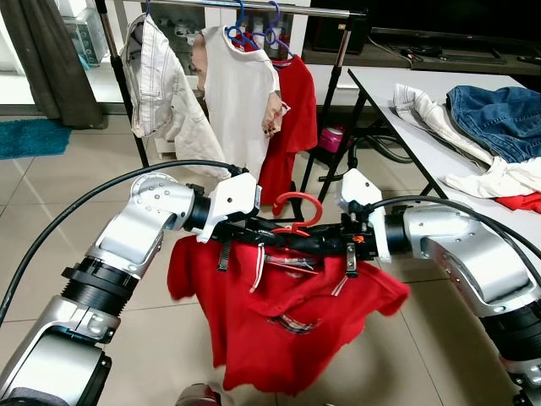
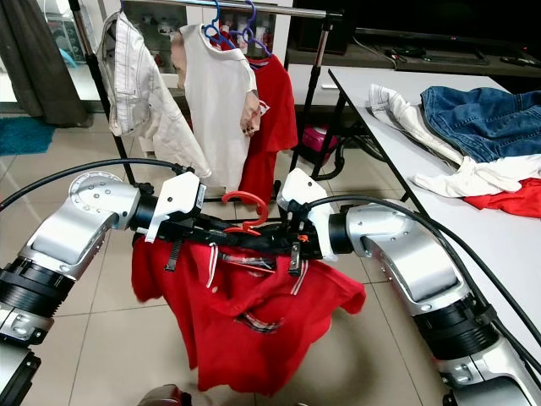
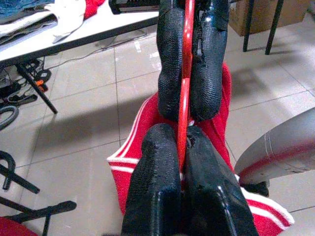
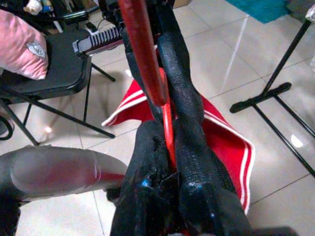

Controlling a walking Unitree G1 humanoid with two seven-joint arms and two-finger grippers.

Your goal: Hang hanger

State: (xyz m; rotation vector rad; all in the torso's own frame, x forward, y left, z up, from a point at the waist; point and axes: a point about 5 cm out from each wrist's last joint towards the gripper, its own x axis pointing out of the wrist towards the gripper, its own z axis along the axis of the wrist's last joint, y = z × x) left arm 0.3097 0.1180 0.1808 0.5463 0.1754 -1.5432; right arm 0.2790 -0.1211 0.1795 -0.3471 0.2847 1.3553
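Hanger [image 1: 297,213]: thin red curved hook

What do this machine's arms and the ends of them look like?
Both arms are silver metal with black ribbed joints and white housings near the wrists. Thick black cables loop along each. The left tool and right tool each have two long black fingers with a rough, textured surface.

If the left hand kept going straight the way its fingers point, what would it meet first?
The right hand: the left hand points along the red hanger that both clamp, and in the left wrist view the opposing fingers sit just ahead of it, almost touching.
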